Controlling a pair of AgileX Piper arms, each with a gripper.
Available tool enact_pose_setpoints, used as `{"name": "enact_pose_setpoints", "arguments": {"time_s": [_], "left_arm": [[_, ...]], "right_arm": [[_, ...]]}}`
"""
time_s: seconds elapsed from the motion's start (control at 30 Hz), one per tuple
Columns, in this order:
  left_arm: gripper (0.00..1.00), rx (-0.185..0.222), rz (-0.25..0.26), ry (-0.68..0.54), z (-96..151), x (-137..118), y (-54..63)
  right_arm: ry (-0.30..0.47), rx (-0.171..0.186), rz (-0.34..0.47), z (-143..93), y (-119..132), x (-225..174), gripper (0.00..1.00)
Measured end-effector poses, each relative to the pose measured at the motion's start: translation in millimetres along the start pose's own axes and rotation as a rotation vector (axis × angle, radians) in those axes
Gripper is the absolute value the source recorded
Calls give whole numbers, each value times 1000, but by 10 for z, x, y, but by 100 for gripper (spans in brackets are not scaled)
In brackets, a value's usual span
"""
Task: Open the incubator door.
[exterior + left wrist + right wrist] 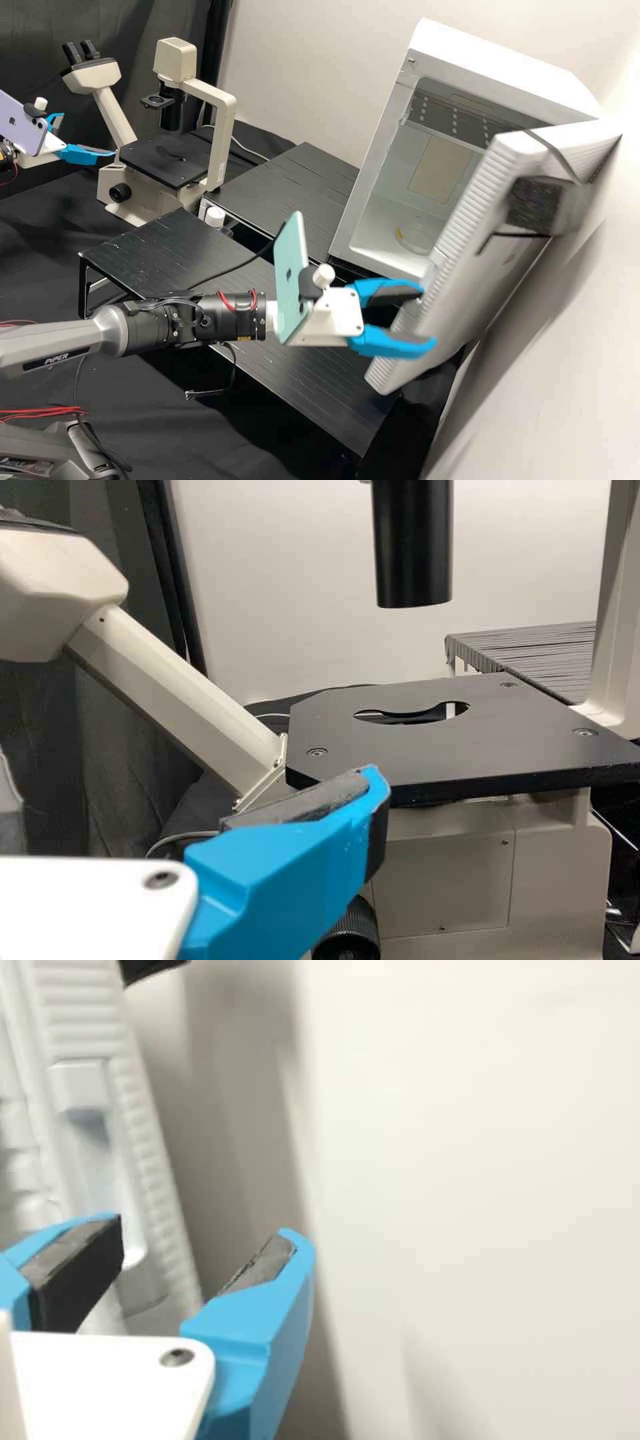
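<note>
The white incubator is seen with its door swung outward and its chamber exposed. Inside, a clear round dish with a yellow streak is set on the floor, below a perforated grey panel. By the door's ribbed edge, the right gripper is spread wide. The left gripper, also held wide, is positioned near the microscope.

incubator mouth: passable; dish inside
door: in way, between right hand and wall
microscope: obstacle near left hand
</note>
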Motion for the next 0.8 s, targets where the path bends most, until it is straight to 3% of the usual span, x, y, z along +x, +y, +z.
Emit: {"name": "enact_pose_setpoints", "arguments": {"time_s": [0.2,0.43,0.6,0.77,0.8], "left_arm": [[100,0,0,0,0,0,0],[100,0,0,0,0,0,0],[100,0,0,0,0,0,0],[100,0,0,0,0,0,0],[100,0,0,0,0,0,0]], "right_arm": [[68,18,-29,-91,-33,-117,100],[173,3,-21,-184,-69,-247,100],[294,2,7,-251,-58,-397,100],[516,80,-73,-335,-115,-572,100],[566,115,-100,-353,-134,-603,100]]}}
